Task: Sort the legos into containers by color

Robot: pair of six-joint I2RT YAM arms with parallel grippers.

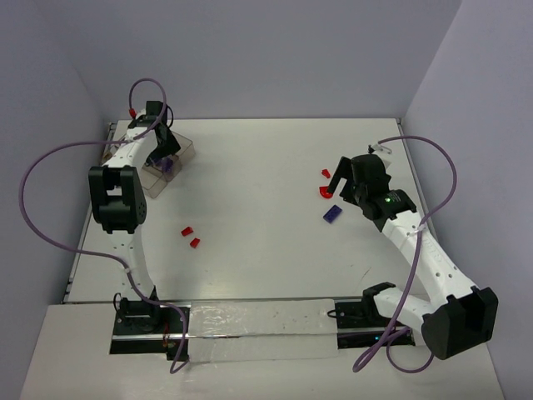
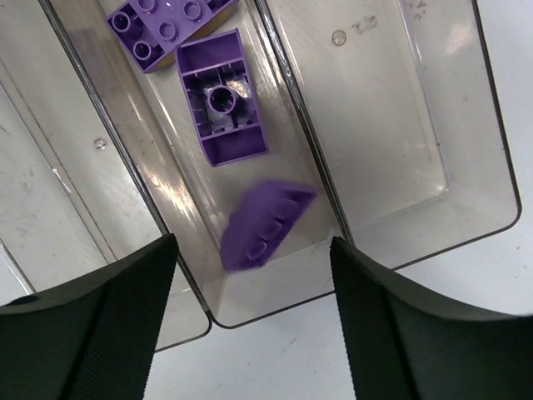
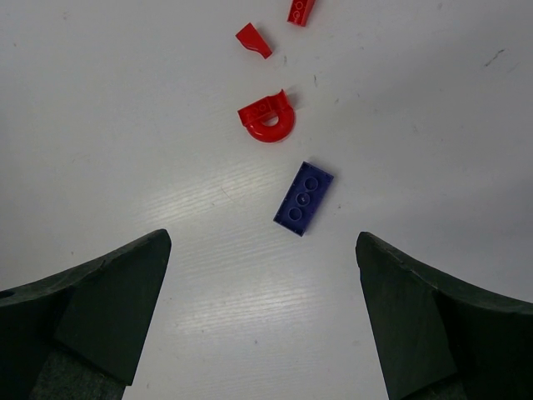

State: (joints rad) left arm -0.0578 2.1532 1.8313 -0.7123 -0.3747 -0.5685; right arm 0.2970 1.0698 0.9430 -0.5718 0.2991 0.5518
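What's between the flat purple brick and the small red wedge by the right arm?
A rounded red arch piece, touching neither the flat purple brick nor the small red wedge; the right wrist view shows it.

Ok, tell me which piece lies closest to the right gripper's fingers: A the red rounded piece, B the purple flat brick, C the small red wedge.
B: the purple flat brick lies just ahead of the open right gripper, while the red rounded piece and the small red wedge sit farther out.

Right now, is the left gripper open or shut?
Open: the left gripper has fingers wide apart, purple brick loose in the tray.
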